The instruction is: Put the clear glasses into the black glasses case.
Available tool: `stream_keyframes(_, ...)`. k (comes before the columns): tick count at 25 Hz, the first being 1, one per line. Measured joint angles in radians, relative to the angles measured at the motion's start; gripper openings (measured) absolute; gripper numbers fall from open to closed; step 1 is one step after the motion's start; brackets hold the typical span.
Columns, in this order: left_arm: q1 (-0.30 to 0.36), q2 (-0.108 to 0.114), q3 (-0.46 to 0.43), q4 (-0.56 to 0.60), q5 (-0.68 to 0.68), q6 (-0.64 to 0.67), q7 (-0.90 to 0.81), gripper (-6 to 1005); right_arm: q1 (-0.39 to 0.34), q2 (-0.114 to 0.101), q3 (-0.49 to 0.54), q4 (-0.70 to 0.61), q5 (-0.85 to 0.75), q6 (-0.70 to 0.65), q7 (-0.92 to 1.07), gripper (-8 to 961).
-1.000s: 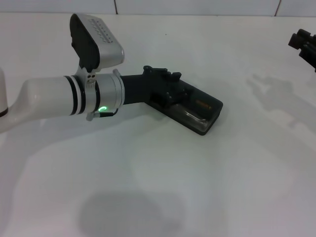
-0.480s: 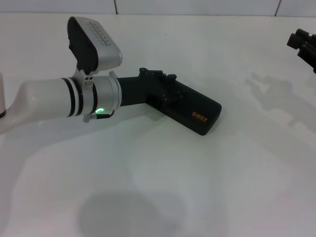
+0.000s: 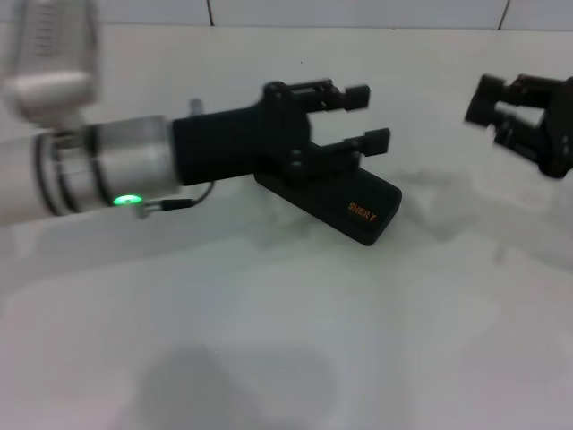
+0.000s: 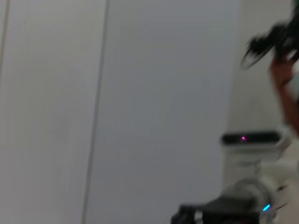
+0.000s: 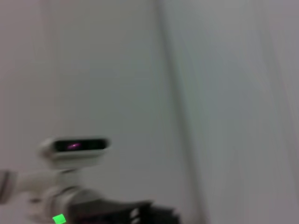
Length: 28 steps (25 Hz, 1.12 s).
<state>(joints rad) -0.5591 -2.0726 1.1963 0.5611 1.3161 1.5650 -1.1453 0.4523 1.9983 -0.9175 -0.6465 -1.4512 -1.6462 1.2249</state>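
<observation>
One black glasses case (image 3: 358, 204) lies on the white tabletop (image 3: 295, 340), near the middle and slightly toward the far side. It is a black rectangular hard-shell box with rounded corners, set at a slant, its lid down flat and small gold lettering showing on the near end. No glasses can be seen anywhere; with the lid shut, what is inside cannot be told.

Two grippers are in sight. The left gripper (image 3: 361, 115) hangs well above the far end of the case, reaching in from the left on its white and silver arm. Its two black fingers (image 3: 354, 92) are spread apart with a clear gap between them, and they hold nothing; the lower finger does not touch the lid. The right gripper (image 3: 488, 100) is well apart from the case, up at the right edge of the tabletop. Its fingers are also parted and empty.

The wrist views show mostly pale wall, with the opposite arm low in each; the left one also shows a person's arm and a dark object at the upper right.
</observation>
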Motion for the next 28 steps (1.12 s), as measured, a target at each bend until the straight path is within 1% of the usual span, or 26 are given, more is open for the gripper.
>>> stream_keyframes(3,0.027,0.017,-0.030,0.004,0.006,0.102,0.016,608,0.029,-0.003,-0.001,0.000,-0.053,-0.087,0.006,228)
stream_keyframes(4,0.042,0.024,-0.031,0.008,0.009,0.131,0.034,612,0.042,-0.005,-0.001,0.003,-0.076,-0.124,0.005,266)
stream_keyframes(7,0.082,0.034,-0.032,0.014,0.012,0.175,0.087,713,0.058,-0.002,-0.001,0.011,-0.110,-0.154,-0.005,382)
stream_keyframes(10,0.121,0.035,-0.032,0.014,0.006,0.183,0.136,814,0.061,0.007,-0.001,0.011,-0.134,-0.157,-0.041,502)
stream_keyframes(13,0.157,0.030,-0.037,0.014,0.006,0.185,0.174,861,0.059,0.013,-0.001,0.014,-0.139,-0.152,-0.092,633)
stream_keyframes(15,0.171,0.026,-0.042,0.014,0.007,0.186,0.182,892,0.061,0.014,-0.003,0.021,-0.139,-0.150,-0.114,712)
stream_keyframes(20,0.179,0.021,-0.043,0.006,0.006,0.187,0.183,889,0.065,0.015,-0.024,0.035,-0.139,-0.150,-0.163,895)
stream_keyframes(24,0.179,0.014,-0.044,0.008,0.010,0.188,0.185,886,0.065,0.016,-0.030,0.050,-0.140,-0.150,-0.195,898)
stream_keyframes(28,0.178,0.013,-0.044,0.006,0.013,0.189,0.195,885,0.059,0.016,-0.030,0.062,-0.140,-0.149,-0.225,900)
